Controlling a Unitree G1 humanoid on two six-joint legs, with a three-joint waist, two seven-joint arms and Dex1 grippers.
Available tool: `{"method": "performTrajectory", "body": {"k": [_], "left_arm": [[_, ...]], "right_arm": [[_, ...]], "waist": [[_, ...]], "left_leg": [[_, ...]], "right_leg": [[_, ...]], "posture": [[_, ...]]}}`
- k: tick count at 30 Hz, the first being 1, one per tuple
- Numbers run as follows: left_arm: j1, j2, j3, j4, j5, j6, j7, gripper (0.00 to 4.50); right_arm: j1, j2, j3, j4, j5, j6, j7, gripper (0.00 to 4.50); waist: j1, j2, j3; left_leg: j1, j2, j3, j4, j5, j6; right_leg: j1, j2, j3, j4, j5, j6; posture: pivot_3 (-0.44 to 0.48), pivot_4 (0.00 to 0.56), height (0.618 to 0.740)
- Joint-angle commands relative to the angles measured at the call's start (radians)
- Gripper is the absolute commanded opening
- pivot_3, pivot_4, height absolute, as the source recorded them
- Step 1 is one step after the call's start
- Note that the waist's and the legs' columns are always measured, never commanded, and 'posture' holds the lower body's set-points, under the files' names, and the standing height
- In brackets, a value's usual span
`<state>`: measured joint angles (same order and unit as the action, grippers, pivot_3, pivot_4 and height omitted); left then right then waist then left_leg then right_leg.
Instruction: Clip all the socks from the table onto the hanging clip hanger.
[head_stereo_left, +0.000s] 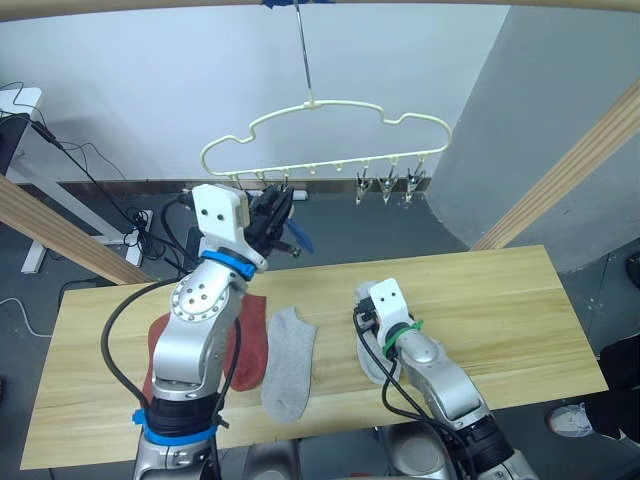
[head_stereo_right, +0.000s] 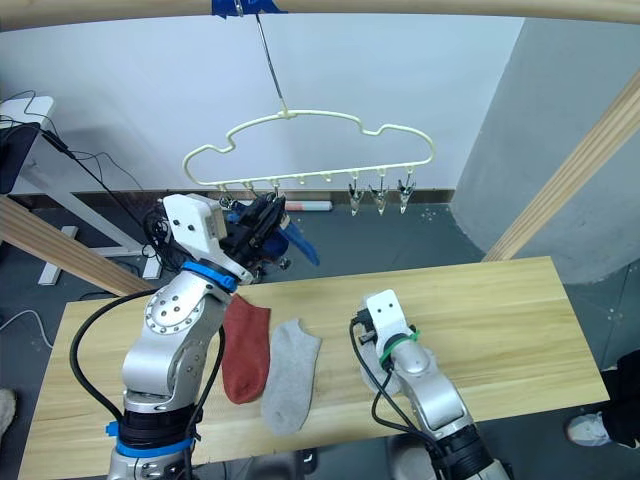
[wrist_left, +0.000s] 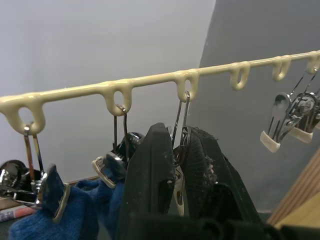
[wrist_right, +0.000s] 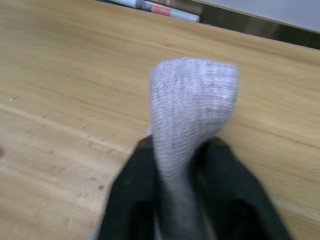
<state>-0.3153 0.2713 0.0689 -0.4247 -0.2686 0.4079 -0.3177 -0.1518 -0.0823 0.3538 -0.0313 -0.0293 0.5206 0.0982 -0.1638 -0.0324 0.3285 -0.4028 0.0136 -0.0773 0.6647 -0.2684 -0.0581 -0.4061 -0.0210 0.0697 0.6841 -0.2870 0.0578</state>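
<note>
Overhead, the clip hanger (head_stereo_left: 330, 135) hangs by its long hook from the frame pole, above the far edge of the bench (head_stereo_left: 500, 300). Three silver clips (head_stereo_left: 388, 185) dangle free at its right end; blue socks (wrist_left: 75, 210) are already pinned at the left end.

On the bench: a rust-red sock (head_stereo_right: 246, 348) and a light grey sock (head_stereo_right: 290, 375) lie flat, side by side and touching, near the left arm's base. A second grey sock (wrist_right: 192, 110) is at the right arm.

Left end effector (wrist_left: 181, 165): fingers pressed together on a wire clip beside the blue socks, pinching its handles. Whether that clip's mouth is open I can't quite tell.

Right end effector (wrist_right: 187, 200): closed on the grey sock, cuff end standing up between the fingers, low over the bench.

Judgement on the step: grey sock goes up to the clip the left arm squeezes. Best to lift it clear of the bench, bring only the sock's edge into the clip's mouth, keep the left squeeze steady so the hanger doesn't swing, release the clip before the sock.
</note>
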Motion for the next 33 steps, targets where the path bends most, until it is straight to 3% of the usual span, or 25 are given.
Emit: {"method": "performTrajectory", "body": {"k": [1, 7, 14, 23, 33], "left_arm": [[-0.008, 0.033, 0.031, -0.061, -0.078, 0.028, -0.053, 0.22], [-0.042, 0.084, 0.111, -0.079, -0.279, 0.177, -0.104, 0.22], [-0.095, 0.104, 0.147, -0.101, -0.442, 0.323, -0.074, 0.22], [-0.112, 0.119, 0.179, -0.108, -0.569, 0.416, -0.014, 0.22], [-0.101, 0.133, 0.165, -0.107, -0.577, 0.404, 0.000, 0.22]], "right_arm": [[0.028, -0.042, 0.018, -0.043, -0.019, 0.002, 0.055, 0.00], [-0.091, -0.204, 0.070, -0.248, -0.006, 0.004, 0.299, 0.00], [-0.340, -0.256, 0.094, -0.224, 0.015, -0.049, 0.508, 0.00], [-0.439, -0.216, 0.101, -0.147, 0.010, -0.129, 0.573, 0.00], [-0.483, -0.179, 0.069, -0.131, 0.000, -0.171, 0.549, 0.00]], "waist": [[0.000, 0.000, 0.000], [-0.003, 0.000, 0.000], [-0.003, 0.000, 0.000], [0.000, 0.000, 0.000], [-0.002, 0.000, 0.000]], "left_leg": [[0.000, 0.000, 0.000, 0.000, 0.000, 0.000], [0.000, -0.001, 0.000, 0.000, 0.000, 0.000], [-0.001, 0.000, 0.000, 0.000, 0.000, 0.000], [-0.001, 0.001, -0.001, 0.000, 0.000, 0.000], [-0.001, 0.001, -0.002, 0.000, 0.000, 0.000]], "right_leg": [[0.000, 0.000, 0.000, 0.000, 0.000, 0.000], [0.000, 0.000, 0.001, -0.001, 0.000, 0.001], [0.000, 0.003, -0.002, -0.001, 0.001, -0.001], [-0.001, 0.000, 0.000, -0.003, 0.001, -0.001], [-0.001, 0.000, 0.000, -0.002, 0.001, -0.001]], "posture": [[-0.246, 0.320, 0.740], [-0.260, 0.321, 0.740], [-0.258, 0.314, 0.740], [-0.253, 0.314, 0.740], [-0.255, 0.312, 0.740]]}}
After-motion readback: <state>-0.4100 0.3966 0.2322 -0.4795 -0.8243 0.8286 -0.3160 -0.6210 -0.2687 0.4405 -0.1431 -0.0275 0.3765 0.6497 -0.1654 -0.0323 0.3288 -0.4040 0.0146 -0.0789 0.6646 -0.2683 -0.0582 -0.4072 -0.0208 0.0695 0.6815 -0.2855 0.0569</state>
